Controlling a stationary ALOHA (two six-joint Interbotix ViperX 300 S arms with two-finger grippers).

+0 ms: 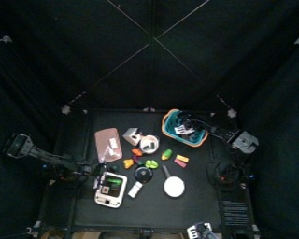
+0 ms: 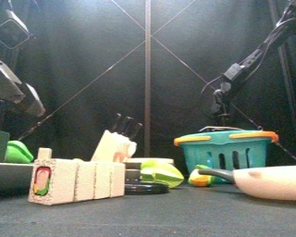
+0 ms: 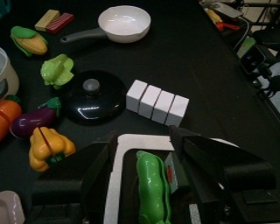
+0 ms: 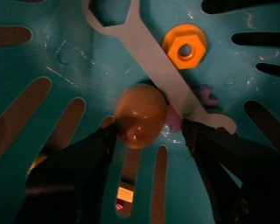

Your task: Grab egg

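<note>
1. Leftmost, the left gripper [image 3: 140, 188] hovers at the table's left side, away from the job. A green pea pod [image 3: 149, 184] lies below its open jaws, not held. Ahead of it sit a black lid [image 3: 94, 96] and a white pan [image 3: 122, 23].

2. Rightward, the teal basket [image 1: 186, 125] stands at the table's right rear, and the right gripper [image 4: 140, 144] reaches down into it.

3. Its jaws are spread nearly as wide as they go and hold nothing.

4. The egg [image 4: 140, 112], tan and round, lies on the basket floor just ahead of the jaw tips, centred between them, with a white wrench [image 4: 136, 48] and an orange nut [image 4: 185, 47] beyond it.

5. Progress, as I judge it: the approach and lining-up look done. Left to do: ease in around the egg, close, and lift it clear.
</note>
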